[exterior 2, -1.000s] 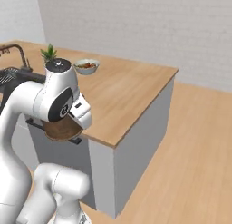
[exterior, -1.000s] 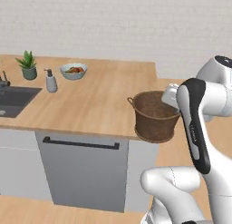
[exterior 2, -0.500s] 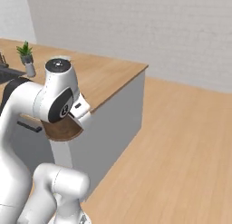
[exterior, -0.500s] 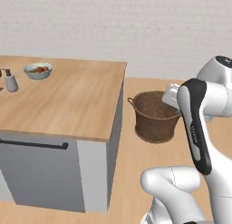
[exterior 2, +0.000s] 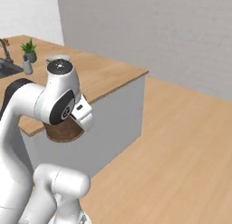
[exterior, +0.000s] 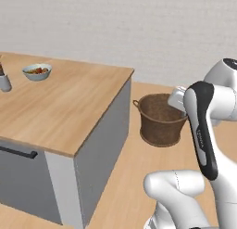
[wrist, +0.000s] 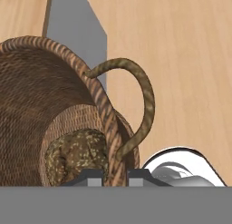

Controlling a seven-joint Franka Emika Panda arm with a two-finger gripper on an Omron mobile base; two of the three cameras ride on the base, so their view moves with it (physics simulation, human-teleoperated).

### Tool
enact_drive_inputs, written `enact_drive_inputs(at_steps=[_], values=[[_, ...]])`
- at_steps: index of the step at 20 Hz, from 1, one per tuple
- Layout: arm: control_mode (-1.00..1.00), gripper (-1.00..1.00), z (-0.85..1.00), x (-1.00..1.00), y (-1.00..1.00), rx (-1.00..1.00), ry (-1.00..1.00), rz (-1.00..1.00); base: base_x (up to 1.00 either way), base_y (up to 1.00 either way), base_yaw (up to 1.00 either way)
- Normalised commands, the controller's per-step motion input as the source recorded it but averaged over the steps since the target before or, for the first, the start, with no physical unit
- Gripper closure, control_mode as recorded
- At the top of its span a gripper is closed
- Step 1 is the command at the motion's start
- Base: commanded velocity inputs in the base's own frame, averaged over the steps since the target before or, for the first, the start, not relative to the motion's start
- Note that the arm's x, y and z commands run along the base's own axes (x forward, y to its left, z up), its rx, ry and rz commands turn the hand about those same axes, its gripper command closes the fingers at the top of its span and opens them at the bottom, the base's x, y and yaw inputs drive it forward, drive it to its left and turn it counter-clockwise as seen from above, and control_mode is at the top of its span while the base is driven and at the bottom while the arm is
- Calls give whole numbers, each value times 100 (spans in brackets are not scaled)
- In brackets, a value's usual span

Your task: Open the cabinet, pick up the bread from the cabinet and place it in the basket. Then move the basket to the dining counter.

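My gripper (wrist: 113, 177) is shut on the rim of the round dark brown woven basket (wrist: 45, 105), just beside one of its loop handles. The seeded bread (wrist: 79, 153) lies inside at the bottom. In the left base view the basket (exterior: 159, 119) hangs at the hand, over the floor just past the right end of the dining counter (exterior: 69, 103). From the right base view the basket (exterior 2: 63, 132) peeks out under my arm, in front of the dining counter (exterior 2: 104, 75). The cabinet is out of view.
A white fruit bowl (exterior: 37, 71) and a small grey dispenser (exterior: 3, 79) stand at the far left of the counter. A potted plant (exterior 2: 28, 50) and the sink (exterior 2: 7, 69) sit at its far end. Open wood floor (exterior 2: 181, 141) stretches to the right.
The whole picture has shifted as the base drove: the counter slid left and its end corner now shows. The basket stays in my shut gripper, unchanged relative to the arm.
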Motion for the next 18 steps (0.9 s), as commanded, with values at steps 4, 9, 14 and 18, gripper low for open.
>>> enact_drive_inputs(at_steps=[4,9,14,18], values=[[100,100,0,0,0,0,0,0,36,-100,48],[100,100,0,0,0,0,0,0,38,-100,48],[100,100,0,0,0,0,0,0,39,-100,47],[100,100,0,0,0,0,0,0,32,-100,45]])
